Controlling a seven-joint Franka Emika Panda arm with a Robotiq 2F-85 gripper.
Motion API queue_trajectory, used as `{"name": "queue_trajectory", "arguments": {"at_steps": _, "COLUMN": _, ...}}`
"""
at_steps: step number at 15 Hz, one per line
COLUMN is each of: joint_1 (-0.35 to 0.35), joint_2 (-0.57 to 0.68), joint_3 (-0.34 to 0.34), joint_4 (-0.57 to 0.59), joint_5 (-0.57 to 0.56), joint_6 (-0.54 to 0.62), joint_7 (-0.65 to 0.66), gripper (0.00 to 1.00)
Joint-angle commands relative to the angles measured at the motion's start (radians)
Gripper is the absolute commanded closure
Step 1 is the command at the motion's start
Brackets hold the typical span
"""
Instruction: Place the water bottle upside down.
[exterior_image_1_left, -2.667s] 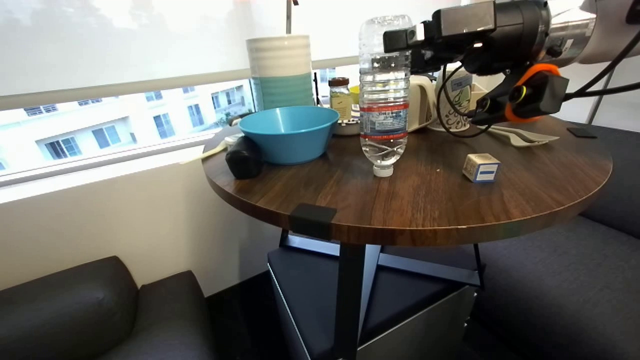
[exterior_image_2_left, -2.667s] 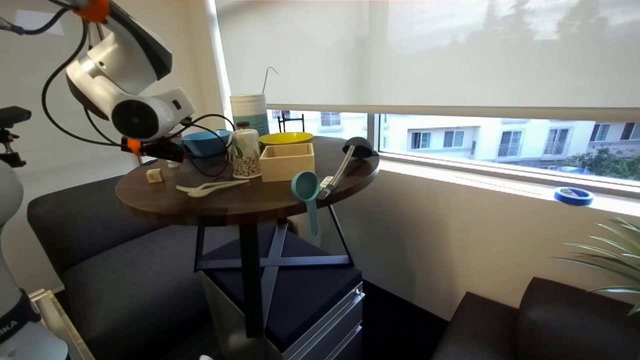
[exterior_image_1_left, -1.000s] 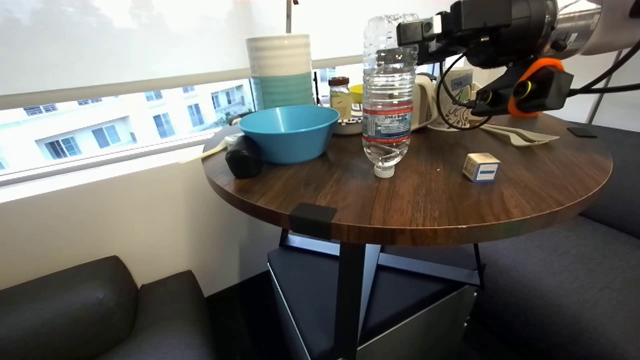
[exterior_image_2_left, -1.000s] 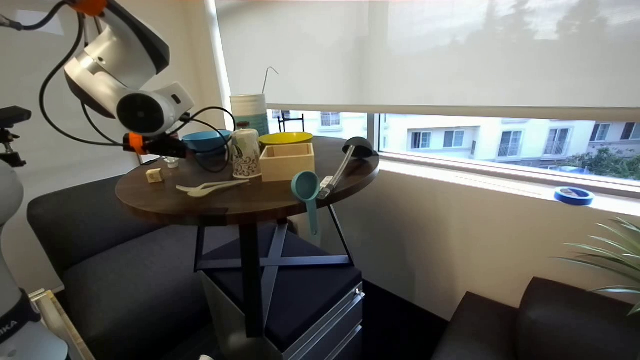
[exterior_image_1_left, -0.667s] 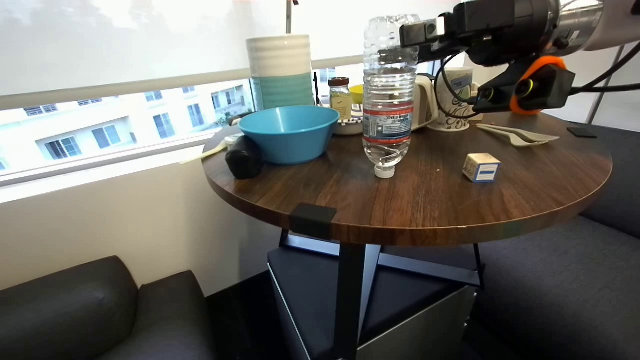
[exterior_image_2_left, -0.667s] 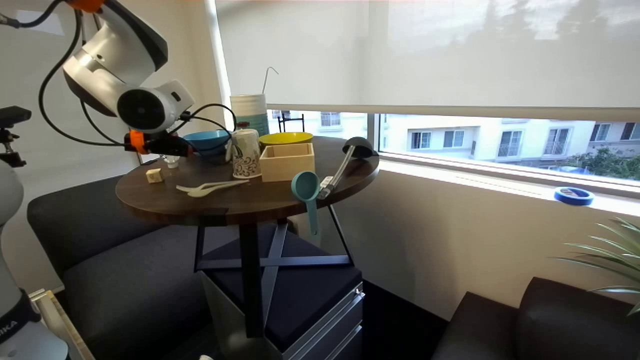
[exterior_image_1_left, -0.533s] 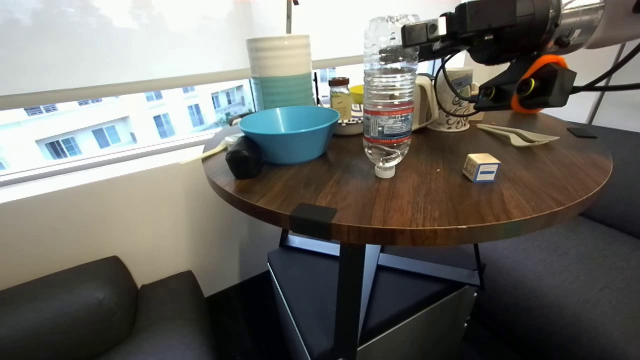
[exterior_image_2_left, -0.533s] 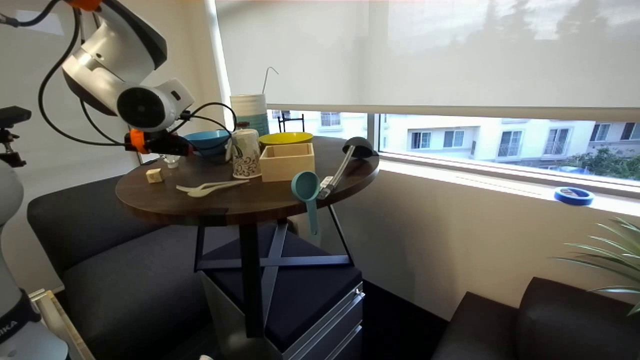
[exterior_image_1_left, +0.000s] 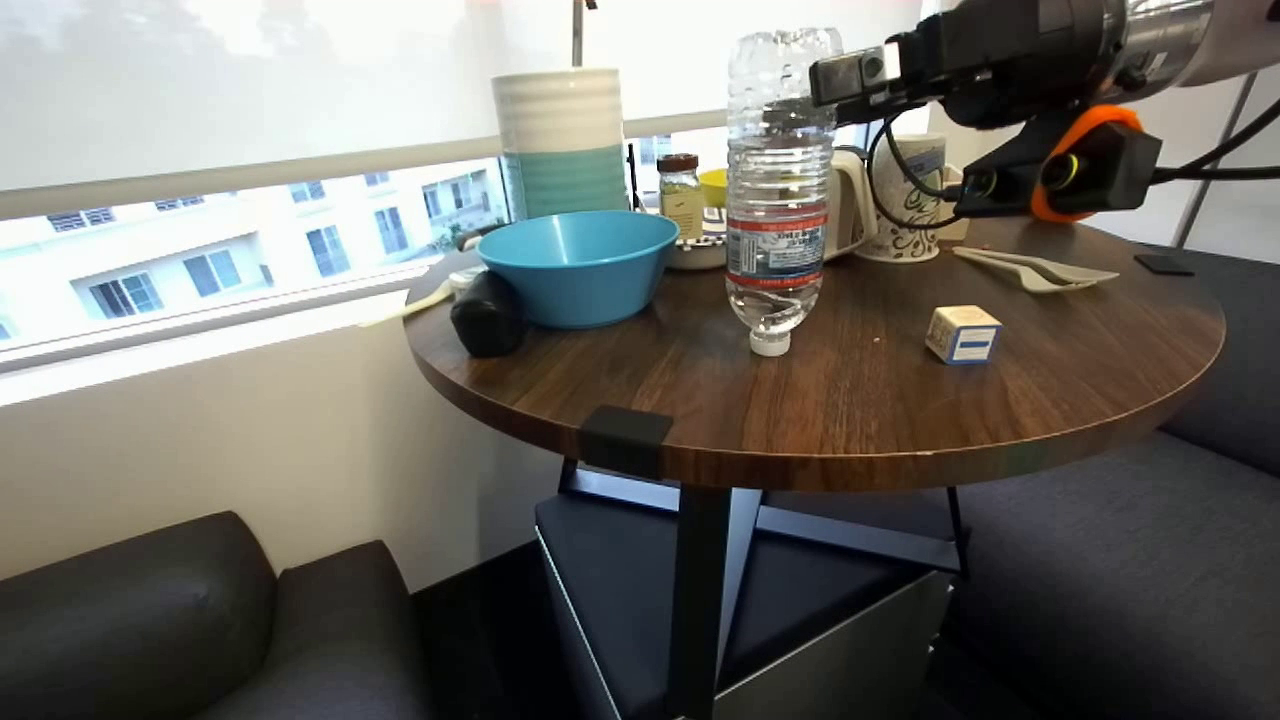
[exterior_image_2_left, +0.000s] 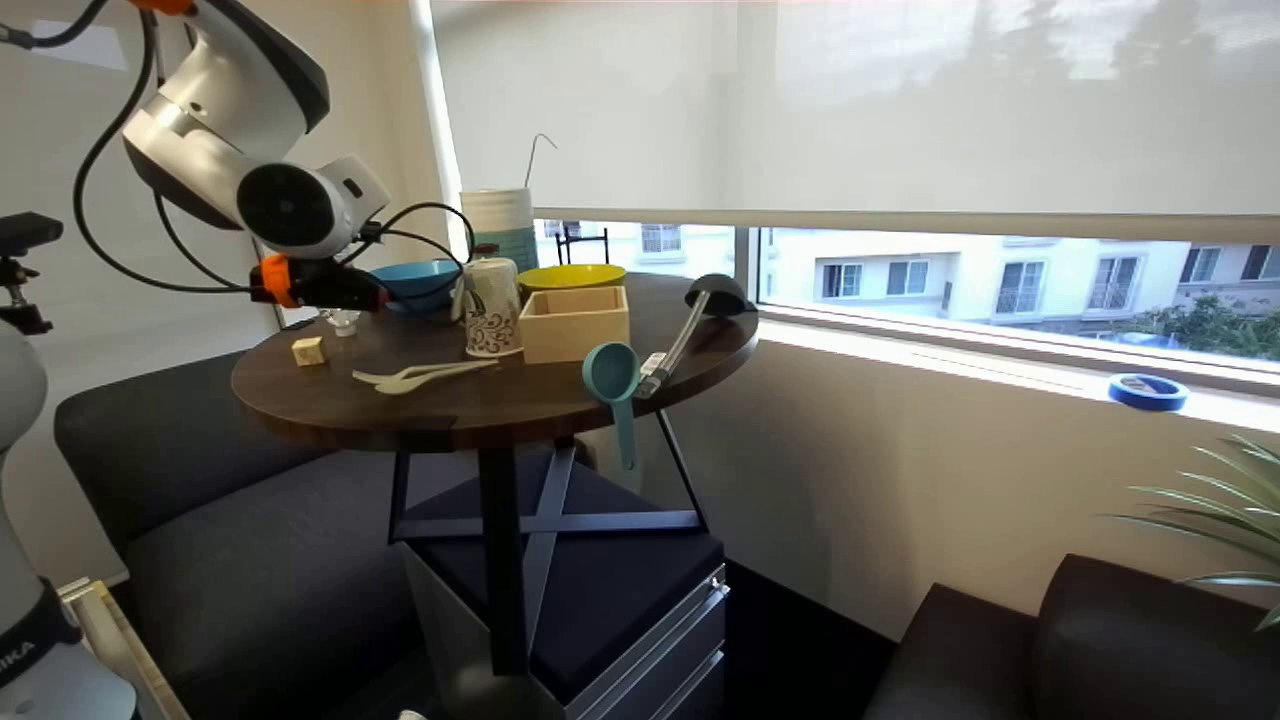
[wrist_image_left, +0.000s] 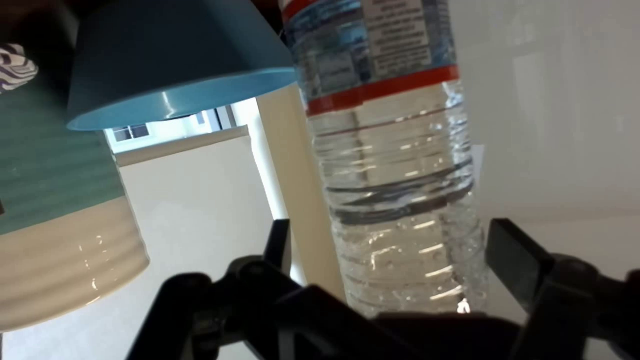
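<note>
bottle (exterior_image_1_left: 775, 250) stands inverted on its cap (exterior_image_1_left: 769, 344), on table (exterior_image_1_left: 900, 400). gripper (wrist_image_left: 387, 245): jaws spread either side, not clamping. est. handling: mod. heavy, thin soft wall, slick, tippy. if hold req'd, take ribbed section (exterior_image_1_left: 778, 178) lightly.

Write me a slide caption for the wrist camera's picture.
The open end effector flanks the upended water bottle, with a blue bowl at upper left.
</note>
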Motion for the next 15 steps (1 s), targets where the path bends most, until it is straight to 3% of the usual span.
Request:
{"name": "queue_trajectory", "arguments": {"at_steps": 1, "joint_1": -0.004, "joint_2": -0.016, "joint_3": 0.007, "joint_4": 0.000, "joint_5": -0.072, "joint_6": 0.034, "joint_7": 0.068, "gripper": 0.00}}
{"name": "queue_trajectory", "arguments": {"at_steps": 6, "joint_1": -0.022, "joint_2": -0.018, "joint_3": 0.018, "joint_4": 0.000, "joint_5": -0.157, "joint_6": 0.070, "joint_7": 0.143, "gripper": 0.00}}
{"name": "queue_trajectory", "arguments": {"at_steps": 7, "joint_1": -0.206, "joint_2": 0.048, "joint_3": 0.169, "joint_4": 0.000, "joint_5": -0.143, "joint_6": -0.029, "joint_7": 0.176, "gripper": 0.00}}
{"name": "queue_trajectory", "arguments": {"at_steps": 8, "joint_1": -0.239, "joint_2": 0.040, "joint_3": 0.196, "joint_4": -0.001, "joint_5": -0.159, "joint_6": -0.029, "joint_7": 0.200, "gripper": 0.00}}
{"name": "queue_trajectory", "arguments": {"at_steps": 12, "joint_1": -0.541, "joint_2": 0.036, "joint_3": 0.430, "joint_4": 0.000, "joint_5": -0.218, "joint_6": -0.131, "joint_7": 0.297, "gripper": 0.00}}
{"name": "queue_trajectory", "arguments": {"at_steps": 15, "joint_1": -0.675, "joint_2": 0.016, "joint_3": 0.519, "joint_4": 0.001, "joint_5": -0.257, "joint_6": -0.191, "joint_7": 0.345, "gripper": 0.00}}
